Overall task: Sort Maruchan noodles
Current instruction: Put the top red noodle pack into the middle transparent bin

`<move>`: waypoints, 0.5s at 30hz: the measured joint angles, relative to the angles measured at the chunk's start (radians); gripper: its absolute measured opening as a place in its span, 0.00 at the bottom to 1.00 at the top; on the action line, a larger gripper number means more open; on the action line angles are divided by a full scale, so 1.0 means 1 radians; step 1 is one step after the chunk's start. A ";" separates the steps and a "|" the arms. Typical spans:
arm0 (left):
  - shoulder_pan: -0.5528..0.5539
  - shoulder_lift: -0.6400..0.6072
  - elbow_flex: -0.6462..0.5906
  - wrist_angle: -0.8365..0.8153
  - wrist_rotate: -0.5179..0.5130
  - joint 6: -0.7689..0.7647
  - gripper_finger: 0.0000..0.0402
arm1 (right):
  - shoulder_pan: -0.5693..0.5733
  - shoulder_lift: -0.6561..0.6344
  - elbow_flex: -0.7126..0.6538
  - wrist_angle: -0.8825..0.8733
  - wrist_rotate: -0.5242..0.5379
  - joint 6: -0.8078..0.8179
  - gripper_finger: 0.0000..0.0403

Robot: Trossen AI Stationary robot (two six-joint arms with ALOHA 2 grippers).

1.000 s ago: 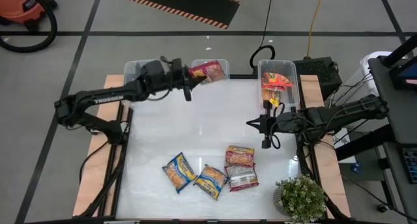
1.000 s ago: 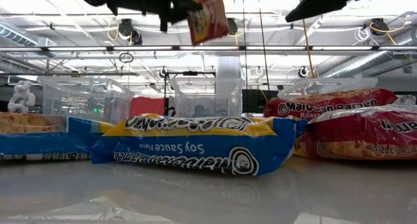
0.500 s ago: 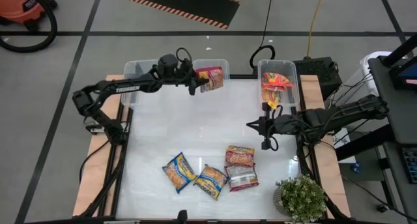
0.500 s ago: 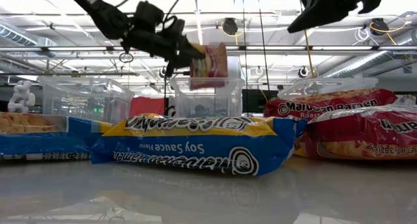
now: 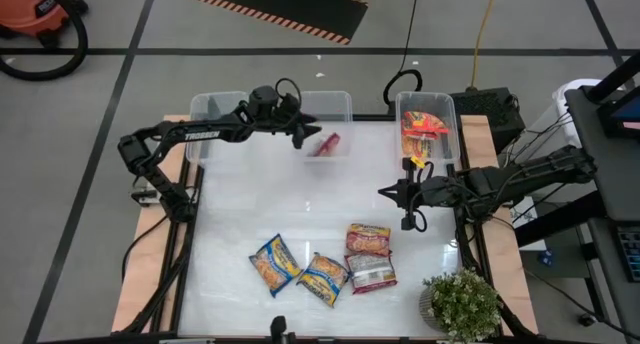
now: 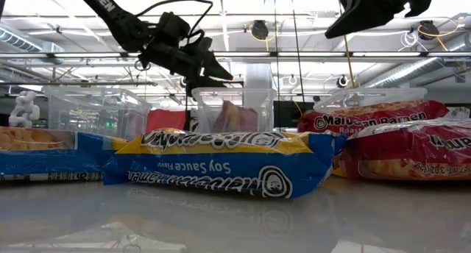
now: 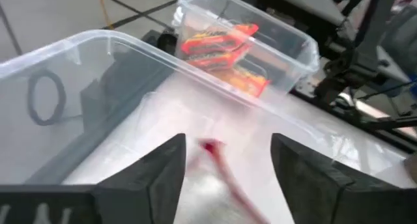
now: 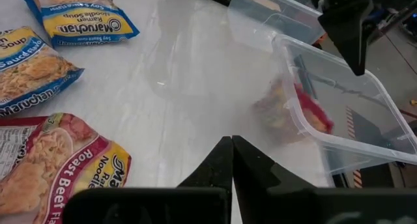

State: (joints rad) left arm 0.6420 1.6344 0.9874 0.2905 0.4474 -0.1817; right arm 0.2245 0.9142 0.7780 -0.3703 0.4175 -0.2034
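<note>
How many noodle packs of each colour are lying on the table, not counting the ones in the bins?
Blue-and-yellow packs: 2
Red packs: 2
Total: 4

- The left arm reaches from the table's left edge toward the far side, its forearm running nearly level and the wrist tipped down.
- The left gripper (image 5: 303,134) hangs high above the surface, fingers (image 7: 156,175) spread apart with open space between them, gripping nothing.
- The right arm comes in from the right edge, stretched level toward the table's middle.
- The right gripper (image 5: 406,196) hovers off the surface, fingers (image 8: 218,162) pressed flat together, carrying nothing.
</note>
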 joint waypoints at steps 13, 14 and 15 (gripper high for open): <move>-0.030 -0.016 0.000 -0.003 -0.048 0.051 0.61 | 0.000 0.000 0.000 0.000 0.000 0.000 0.00; -0.039 -0.023 0.000 0.002 -0.048 0.058 0.61 | 0.000 0.000 0.000 0.000 0.000 0.001 0.00; -0.047 -0.032 0.000 0.001 -0.048 0.064 0.61 | 0.000 0.000 0.000 0.000 -0.001 0.003 0.00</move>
State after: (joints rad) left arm 0.5946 1.6027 0.9874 0.2912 0.3996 -0.1179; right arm 0.2245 0.9142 0.7780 -0.3706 0.4169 -0.2002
